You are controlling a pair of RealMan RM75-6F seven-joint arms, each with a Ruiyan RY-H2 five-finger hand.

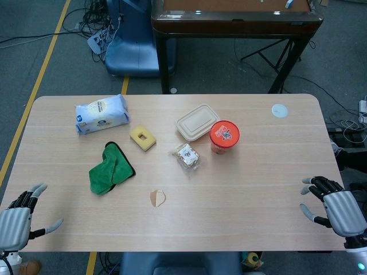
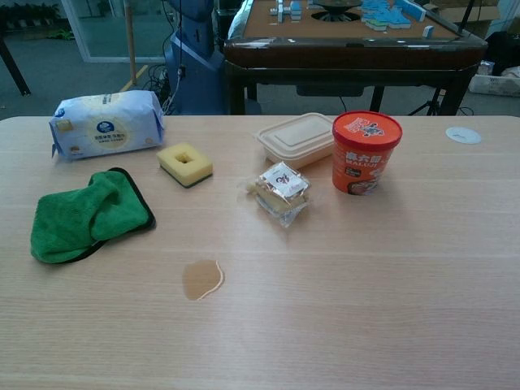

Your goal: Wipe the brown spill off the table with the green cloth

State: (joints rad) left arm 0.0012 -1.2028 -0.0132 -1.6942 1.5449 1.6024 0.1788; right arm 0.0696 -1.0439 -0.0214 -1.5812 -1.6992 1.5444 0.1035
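Observation:
A crumpled green cloth (image 1: 110, 169) (image 2: 85, 215) lies on the left half of the wooden table (image 1: 258, 183). A small brown spill (image 1: 157, 197) (image 2: 201, 279) sits to the cloth's right, nearer the front edge, apart from it. My left hand (image 1: 20, 217) hovers at the front left corner, fingers spread, holding nothing. At the front right edge my right hand (image 1: 335, 207) is half-curled and empty. Neither hand shows in the chest view.
Behind the cloth are a white wipes pack (image 1: 101, 114) and a yellow sponge (image 1: 143, 137). A wrapped snack (image 1: 187, 156), a beige lidded box (image 1: 197, 122) and a red cup (image 1: 223, 136) stand mid-table. A white disc (image 1: 279, 110) lies far right. A dark table (image 1: 229, 23) stands behind.

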